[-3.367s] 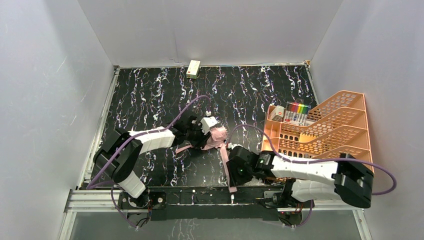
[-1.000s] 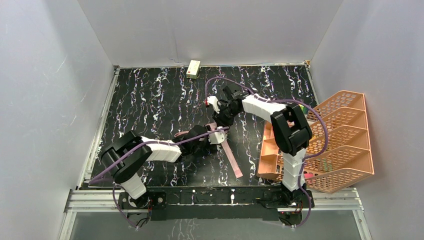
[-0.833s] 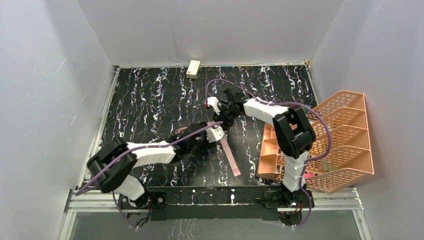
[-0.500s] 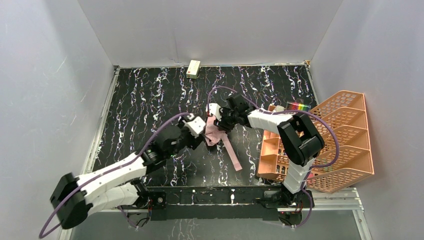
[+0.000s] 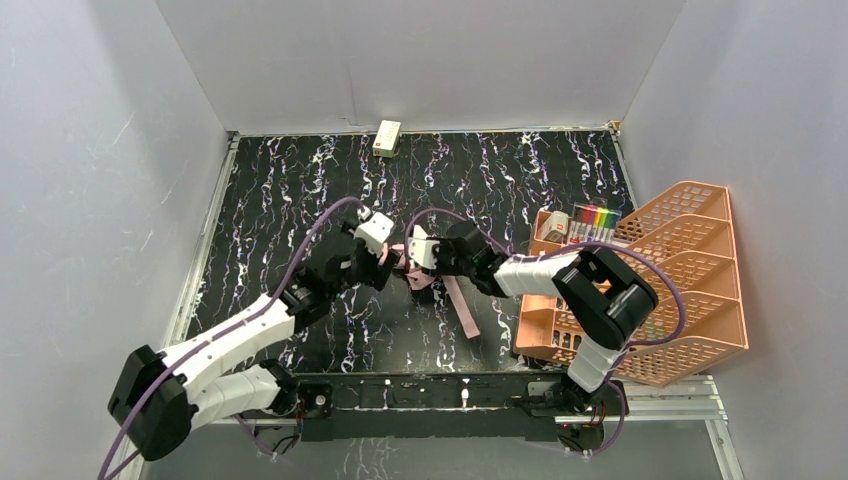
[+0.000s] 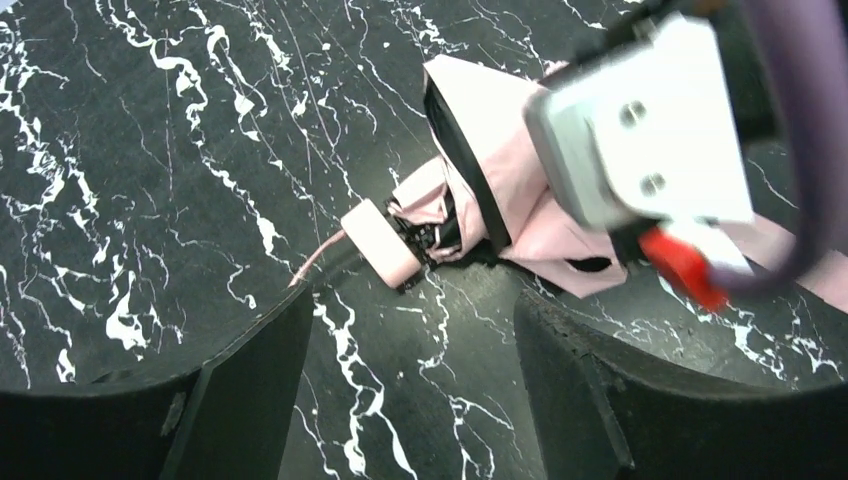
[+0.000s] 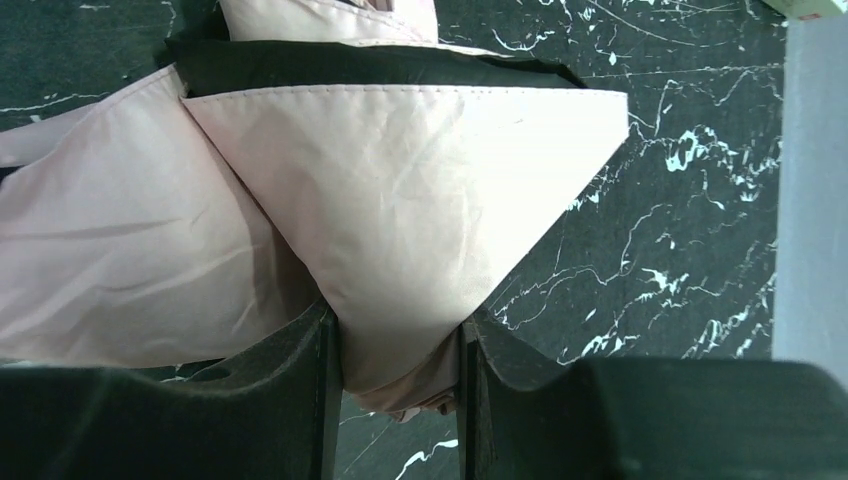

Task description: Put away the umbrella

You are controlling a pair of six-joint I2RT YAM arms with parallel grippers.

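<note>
While the right pincer [image 7: 398,345] is clamped on the umbrella [image 7: 400,180], with a fold of pale pink fabric pinched between its two dark fingers [image 7: 290,400], the left pincer [image 6: 415,320] has its jaws well apart and nothing between them. Just beyond the left fingertips lies the stubby pink handle [image 6: 380,240]. It is near them but not touching, and the bunched pink and black cloth spreads behind it under the right arm's wrist.

From above, both pincers face each other near the middle of the desk [image 5: 280,200], the left one coming from the left and the right one from the right. The umbrella is on the desk between them, and a long pink strip [image 5: 462,312] trails from it toward the near edge.

Black marbled surface shows between the umbrella and the left edge, and between it and the far edge. A small cream box [image 5: 387,137] sits against the far edge. An orange mesh rack [image 5: 660,290] stands along the right edge, well apart from the umbrella, with coloured markers [image 5: 597,216] in its farthest compartment. White walls close the left, far and right edges.
</note>
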